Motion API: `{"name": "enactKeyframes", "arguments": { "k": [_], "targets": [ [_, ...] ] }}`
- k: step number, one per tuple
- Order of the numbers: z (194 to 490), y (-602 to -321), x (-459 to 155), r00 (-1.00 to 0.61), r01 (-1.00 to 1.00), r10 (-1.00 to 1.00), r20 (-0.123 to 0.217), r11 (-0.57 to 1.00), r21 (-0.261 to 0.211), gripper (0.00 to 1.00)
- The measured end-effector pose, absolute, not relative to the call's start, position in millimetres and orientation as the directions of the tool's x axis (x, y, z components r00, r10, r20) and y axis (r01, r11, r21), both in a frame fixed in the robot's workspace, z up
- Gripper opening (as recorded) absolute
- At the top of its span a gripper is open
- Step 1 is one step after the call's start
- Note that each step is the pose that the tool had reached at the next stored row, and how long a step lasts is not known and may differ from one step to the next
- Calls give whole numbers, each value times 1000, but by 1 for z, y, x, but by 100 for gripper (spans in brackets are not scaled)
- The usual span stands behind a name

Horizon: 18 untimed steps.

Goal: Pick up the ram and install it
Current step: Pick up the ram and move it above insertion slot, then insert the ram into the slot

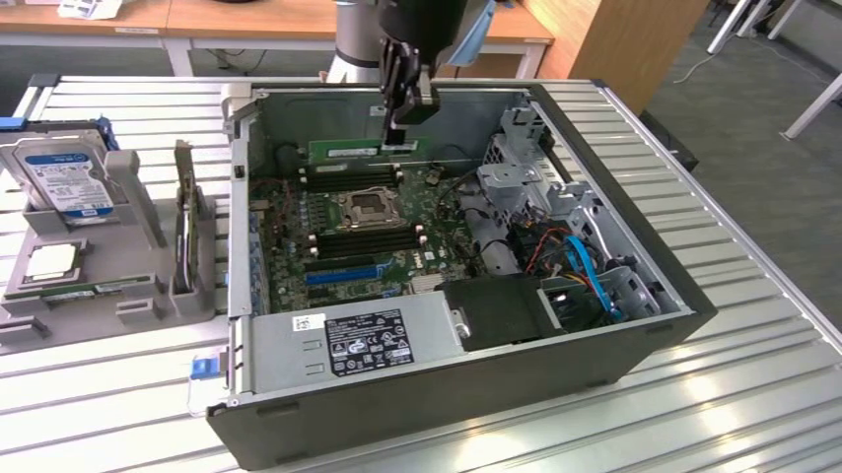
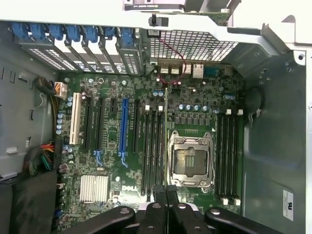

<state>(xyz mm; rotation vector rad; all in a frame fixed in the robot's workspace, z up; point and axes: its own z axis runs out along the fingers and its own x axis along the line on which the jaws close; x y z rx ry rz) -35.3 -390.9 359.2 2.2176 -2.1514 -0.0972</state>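
gripping the ram tight in the gripper above the motherboard; best kept level, parallel to the memory slots.

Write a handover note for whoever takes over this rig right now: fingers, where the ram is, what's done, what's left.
Gripper: fingers shut on the ram.
Ram: held on edge inside the open computer case, above the motherboard, by the memory slots next to the CPU socket.
Done: pickup.
Left: install; the ram does not look seated in a slot yet.
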Motion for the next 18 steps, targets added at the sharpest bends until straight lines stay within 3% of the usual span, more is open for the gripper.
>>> {"name": "enactKeyframes", "arguments": {
  "k": [18],
  "targets": [
    [349,-391,-35,29,-996,-999,-13,-30,80,11]
  ]
}}
